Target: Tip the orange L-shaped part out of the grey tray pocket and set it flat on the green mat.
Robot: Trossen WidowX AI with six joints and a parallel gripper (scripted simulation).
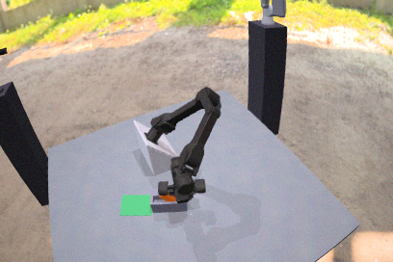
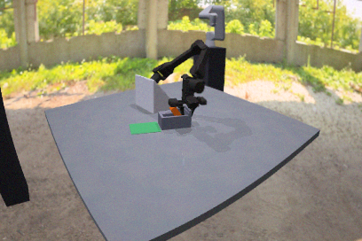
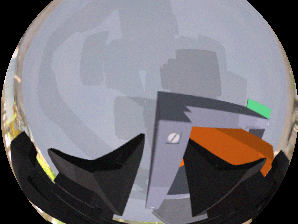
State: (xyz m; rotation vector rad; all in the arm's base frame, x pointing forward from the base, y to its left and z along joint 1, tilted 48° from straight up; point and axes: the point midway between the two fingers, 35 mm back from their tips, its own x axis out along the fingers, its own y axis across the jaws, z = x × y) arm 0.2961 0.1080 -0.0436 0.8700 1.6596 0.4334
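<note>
The orange L-shaped part is tilted in the grey tray. Its end toward the green mat is raised above the pocket, and its L-shaped end is low. My gripper is partly open with nothing between its fingers except the tray's end wall. In the wrist view the right finger is inside the tray over the L-shaped end, hiding most of it and any contact. The left finger is outside the wall.
A pale upright panel stands behind the tray, near the arm's base. The mat lies beside the tray, on the side away from my gripper. A screw head shows on the tray's end wall. Dark pillars stand beyond the table.
</note>
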